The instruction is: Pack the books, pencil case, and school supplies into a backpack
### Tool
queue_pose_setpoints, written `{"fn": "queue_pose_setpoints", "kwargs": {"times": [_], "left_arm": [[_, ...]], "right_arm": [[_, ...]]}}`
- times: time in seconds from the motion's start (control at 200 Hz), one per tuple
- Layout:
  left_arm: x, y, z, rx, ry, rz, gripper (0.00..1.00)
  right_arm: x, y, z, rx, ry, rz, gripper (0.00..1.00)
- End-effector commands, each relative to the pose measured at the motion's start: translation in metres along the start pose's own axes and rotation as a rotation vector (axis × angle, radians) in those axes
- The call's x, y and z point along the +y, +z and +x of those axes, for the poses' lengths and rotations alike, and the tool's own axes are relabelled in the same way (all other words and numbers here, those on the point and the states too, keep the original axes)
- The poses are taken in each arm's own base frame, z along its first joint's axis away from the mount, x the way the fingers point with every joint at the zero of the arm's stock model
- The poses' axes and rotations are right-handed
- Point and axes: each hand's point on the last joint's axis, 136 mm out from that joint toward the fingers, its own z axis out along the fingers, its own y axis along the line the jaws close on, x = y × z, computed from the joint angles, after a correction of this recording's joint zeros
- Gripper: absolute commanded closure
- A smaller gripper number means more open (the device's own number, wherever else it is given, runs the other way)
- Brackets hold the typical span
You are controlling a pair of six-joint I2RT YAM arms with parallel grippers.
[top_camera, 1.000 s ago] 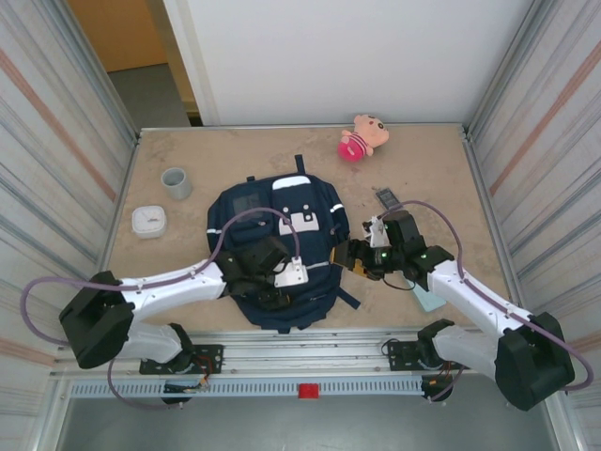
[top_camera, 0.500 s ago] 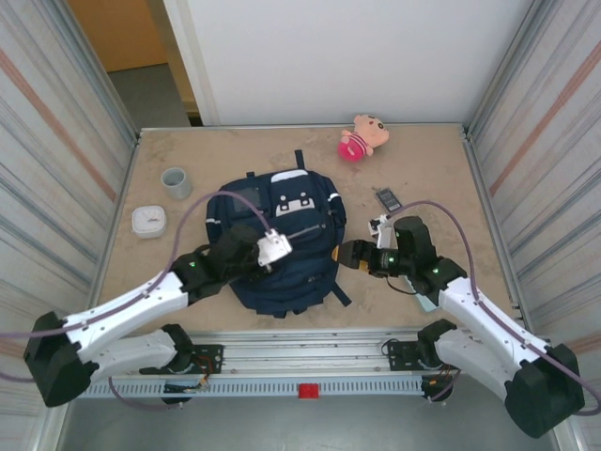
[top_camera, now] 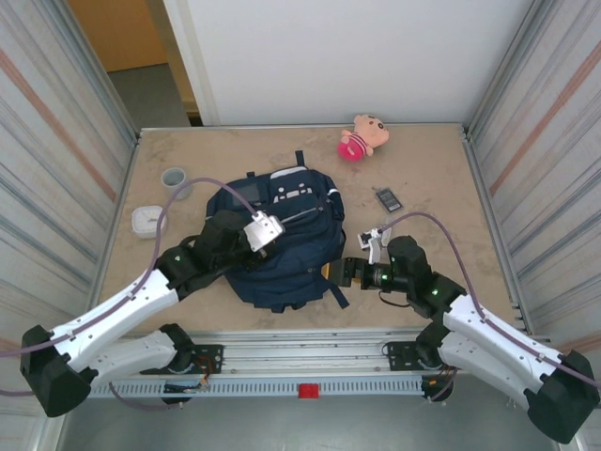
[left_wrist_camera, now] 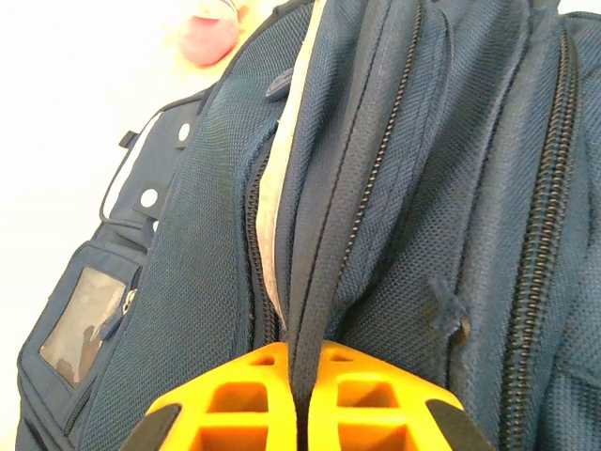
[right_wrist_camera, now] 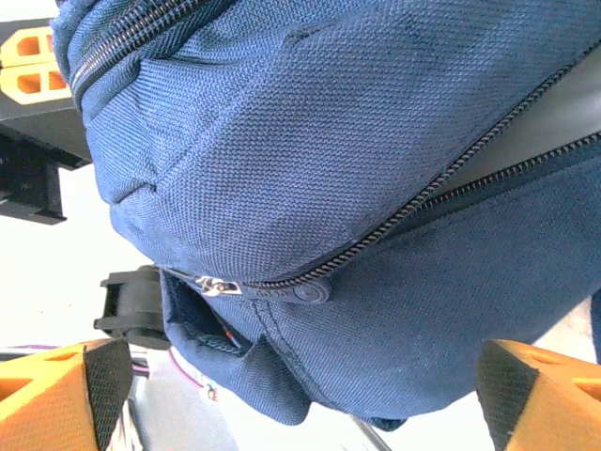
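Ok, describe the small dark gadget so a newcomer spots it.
Start at the navy backpack, then look right of its top. On the tabletop, nearer us than the pink plush toy, lies the gadget: flat, dark, rectangular, unlike the rounded pink toy.

no text, brand or number can be read anywhere. the white patch (top_camera: 295,191) near the top of the backpack (top_camera: 300,252), centre of the overhead view, is too small to make out. the clear window pocket (left_wrist_camera: 83,324), lower left of the left wrist view, shows nothing legible.
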Motion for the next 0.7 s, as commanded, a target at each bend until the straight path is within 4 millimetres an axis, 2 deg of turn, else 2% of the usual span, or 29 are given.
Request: {"fn": "queue_pose_setpoints", "kwargs": {"times": [0.0,0.09,0.256,0.421,0.496,0.581,0.611,0.636,0.697], "left_arm": [[0.016,-0.037,-0.064,-0.253,-0.019,-0.001,1.0],[0.016,-0.041,-0.065,-0.274,-0.021,0.031,1.0],[0.015,-0.04,-0.063,-0.269,-0.027,0.055,1.0],[0.014,-0.033,-0.061,-0.26,-0.041,0.068,1.0],[0.018,-0.029,-0.054,-0.228,-0.043,0.038,1.0],[0.02,-0.024,-0.044,-0.174,-0.045,0.023,0.99],[0.019,-0.023,-0.041,-0.158,-0.046,0.027,0.93],[0.018,-0.023,-0.039,-0.148,-0.048,0.033,0.84],[0.012,-0.025,-0.039,-0.144,-0.055,0.07,0.62]], "right_arm": [[0.027,0.001,-0.014,-0.022,-0.134,-0.084,0.06],[0.027,0.003,-0.025,-0.04,-0.191,-0.069,0.04],[0.043,0.016,-0.04,-0.015,-0.057,-0.205,0.03],[0.054,0.031,-0.05,-0.019,-0.013,-0.222,0.05],[0.054,0.032,-0.06,-0.058,0.01,-0.211,0.18],[0.055,0.033,-0.069,-0.092,0.011,-0.196,0.51],[0.054,0.033,-0.071,-0.105,0.011,-0.19,0.64],[0.053,0.033,-0.073,-0.113,0.01,-0.187,0.72],[0.054,0.035,-0.075,-0.116,0.005,-0.189,0.81]]}}
